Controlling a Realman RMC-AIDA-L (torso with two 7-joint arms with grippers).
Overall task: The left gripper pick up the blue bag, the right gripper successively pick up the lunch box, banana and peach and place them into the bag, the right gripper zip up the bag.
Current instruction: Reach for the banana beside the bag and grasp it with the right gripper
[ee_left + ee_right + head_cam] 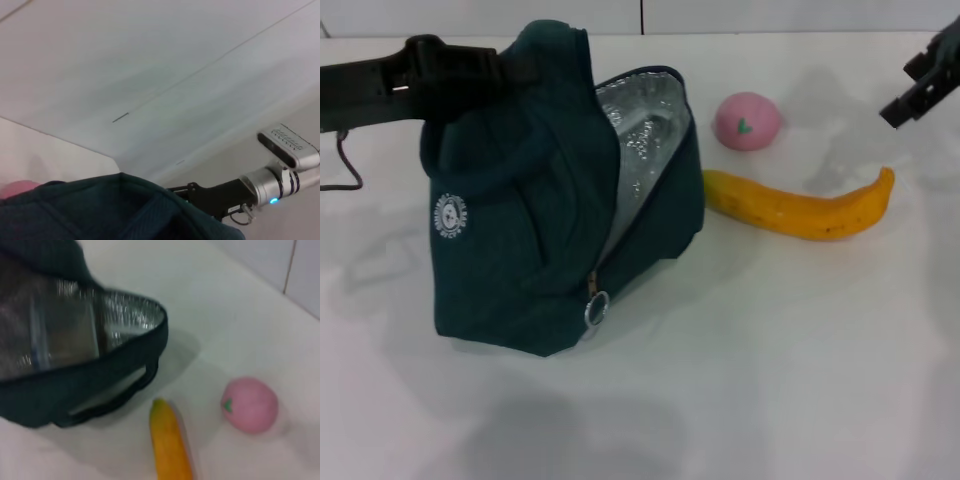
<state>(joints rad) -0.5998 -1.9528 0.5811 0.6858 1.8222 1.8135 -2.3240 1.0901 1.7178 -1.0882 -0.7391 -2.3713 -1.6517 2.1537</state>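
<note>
The blue bag (530, 230) is seen standing on the white table (740, 380), left of centre in the head view, its top flap thrown open so that the crinkled silver foil lining (645, 130) is exposed. A small white round logo (451, 215) is stamped on the bag's side; its lettering cannot be read. A ring zip pull (597, 309) is hung at the lower end of the zip, near the front corner. The bag is met at its upper back by the left gripper (505, 68), reaching in from the left edge at the padded handle; its fingers are clamped on the fabric. In the right wrist view, something clear with a blue streak is glimpsed inside the foil-lined bag (85, 365), possibly the lunch box, though this cannot be settled. Just beside the bag's open side the banana (800, 208) is laid flat on the table, its nearer tip close to the bag. The peach (747, 121) is set behind the banana, apart from it, a tiny green leaf mark facing forward. The right gripper (920, 95) is held up at the far right edge, above the table and clear of the fruit; only part of it is shown, but it is open and empty.
</note>
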